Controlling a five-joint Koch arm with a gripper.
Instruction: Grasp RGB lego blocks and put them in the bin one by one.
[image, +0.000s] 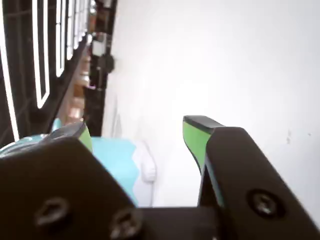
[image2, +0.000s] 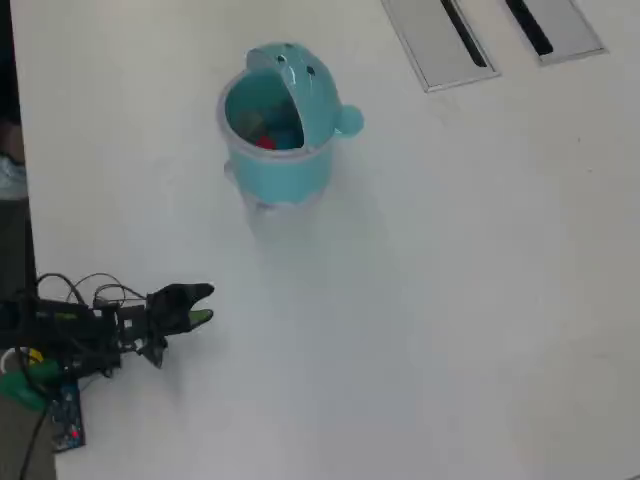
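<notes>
We find the bin (image2: 278, 150) in the upper middle of the table (image2: 450, 300) in the overhead view, lid flipped back, side knob to its right. A lego block (image2: 264, 141) lies inside it. The arm sits at the lower left, its gripper (image2: 200, 305) pointing right, well apart from the bin. Two slotted panels (image2: 440, 40) lie at the upper right edge.

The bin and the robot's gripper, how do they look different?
The bin is turquoise and round; the gripper is black with green on its jaws. The bin stands upright with its lid flipped open, something red showing inside; the gripper lies low over the table, and its jaws stand apart with nothing between them in the wrist view. Both are on the same white table.
</notes>
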